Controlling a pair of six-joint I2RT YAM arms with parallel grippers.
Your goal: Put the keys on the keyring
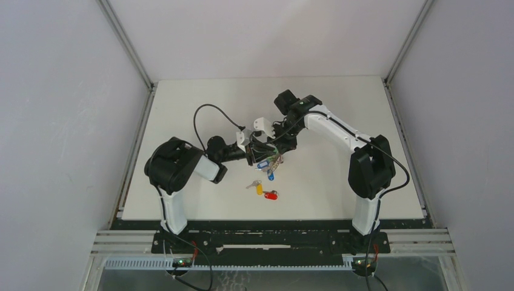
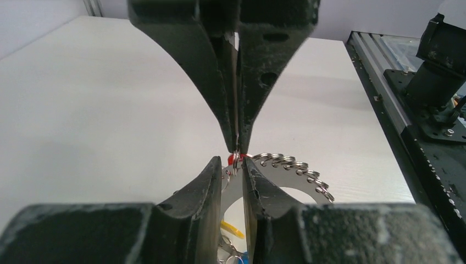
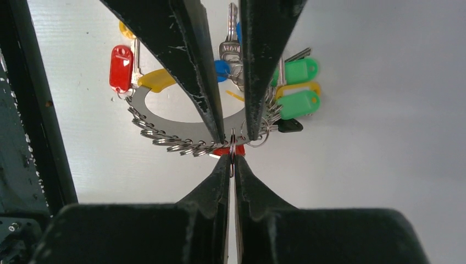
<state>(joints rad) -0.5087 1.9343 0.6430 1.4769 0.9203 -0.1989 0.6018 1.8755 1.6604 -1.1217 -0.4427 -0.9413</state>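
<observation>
Red and yellow plastic mark the two loose keys lying nearest the arm bases: the red-tagged key and, just beside it on the left, the yellow-tagged key, both flat on the white table and well clear of either claw. Just beyond them, over the middle of the table, the two arms meet at the keyring. The left gripper stands narrow, its jaws only slightly apart with the keyring's flat silver band crossing the gap between them, so the ring is pinched there and held clear of the table. A row of little wire rings lines the band's outer edge, and green tags and a blue tag hang from it on the side away from the right wrist camera. Tip to tip against the left claw, the right gripper is fully closed on a small split ring at the band's edge, with a scrap of red showing right beside it. Farther back, the right arm's wrist leans in from the far side of the table.
</observation>
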